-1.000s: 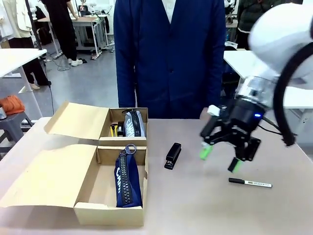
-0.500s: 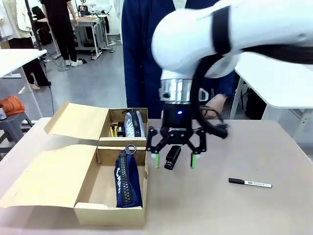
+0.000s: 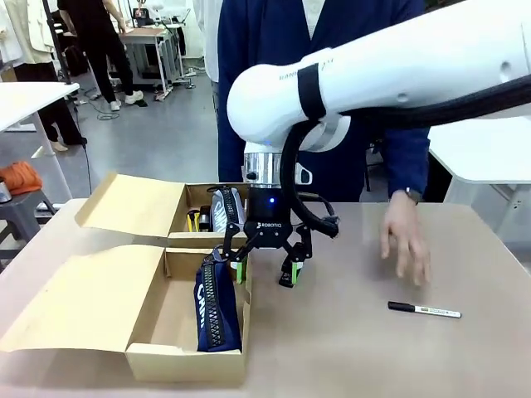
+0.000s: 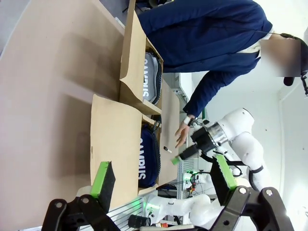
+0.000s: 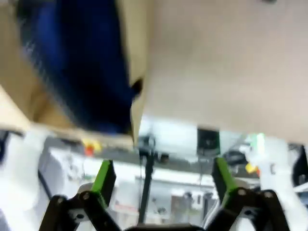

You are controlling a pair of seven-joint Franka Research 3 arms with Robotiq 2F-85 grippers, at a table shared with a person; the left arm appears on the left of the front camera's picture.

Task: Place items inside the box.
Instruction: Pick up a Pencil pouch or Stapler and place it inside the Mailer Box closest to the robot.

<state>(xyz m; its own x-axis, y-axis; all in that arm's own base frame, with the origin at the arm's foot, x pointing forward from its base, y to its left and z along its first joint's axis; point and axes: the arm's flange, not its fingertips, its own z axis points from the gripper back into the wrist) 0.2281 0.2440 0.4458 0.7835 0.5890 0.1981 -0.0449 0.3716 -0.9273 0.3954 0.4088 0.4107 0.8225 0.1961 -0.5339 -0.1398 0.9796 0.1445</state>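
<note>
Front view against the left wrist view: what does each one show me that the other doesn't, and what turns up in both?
Front view: a yellow utility knife beside the grey zip pouch in the rear one of two tan cardboard boxes, whose flaps lie open. Left wrist view: the left gripper, open, nothing between its green pads, plus readable CAMPUS lettering on both pouches. Both: the boxes, the grey pouch, the navy zip pouch in the front box, the right gripper open by the box's side wall, and the person's hand.
</note>
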